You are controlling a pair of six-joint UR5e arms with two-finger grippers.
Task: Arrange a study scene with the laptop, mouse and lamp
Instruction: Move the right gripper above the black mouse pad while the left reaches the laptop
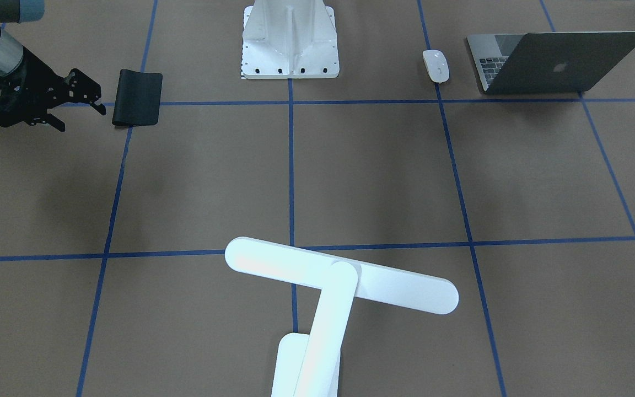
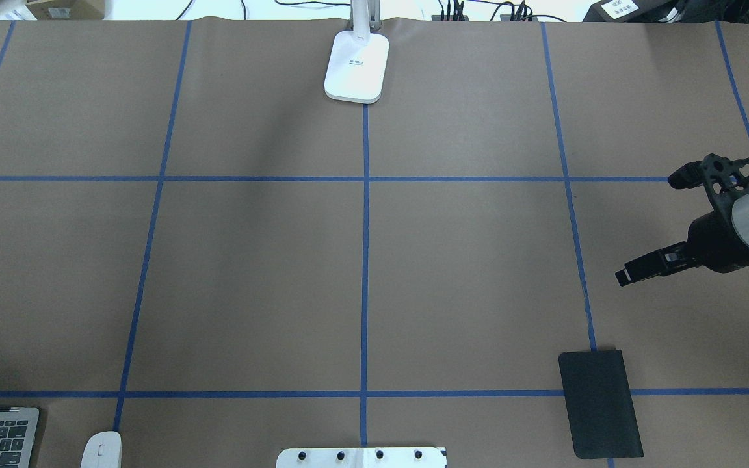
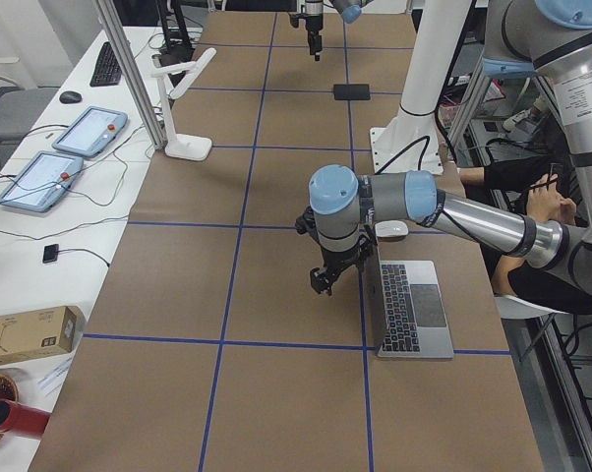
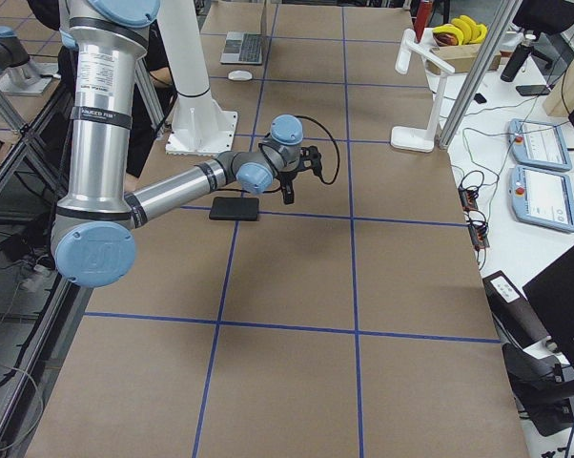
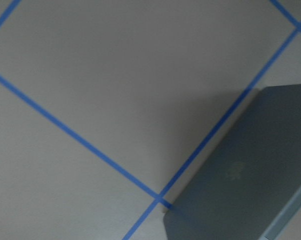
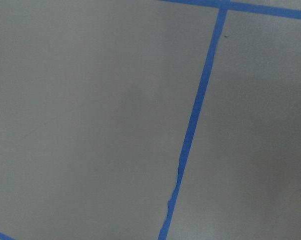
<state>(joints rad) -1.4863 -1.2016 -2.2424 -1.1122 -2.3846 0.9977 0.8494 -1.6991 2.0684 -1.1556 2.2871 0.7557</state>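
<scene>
The laptop (image 1: 554,63) stands open near the robot's left end of the table, lid and logo towards the operators' side; its keyboard (image 3: 406,305) shows in the exterior left view. The white mouse (image 1: 436,65) lies beside it. The lamp (image 1: 339,274) stands at the far middle edge, base (image 2: 356,67) flat on the table. My left gripper (image 3: 321,285) hangs just beside the laptop's lid; it is open. My right gripper (image 1: 100,105) hovers pointing down beside the black mat (image 1: 137,97), holding nothing; it is wide open.
The white bolted pedestal (image 1: 290,44) stands at the robot's edge in the middle. Blue tape lines (image 2: 365,260) divide the brown table into squares. A person (image 3: 532,197) sits beyond the table by the robot. Tablets (image 3: 88,133) and cables lie on the side desk.
</scene>
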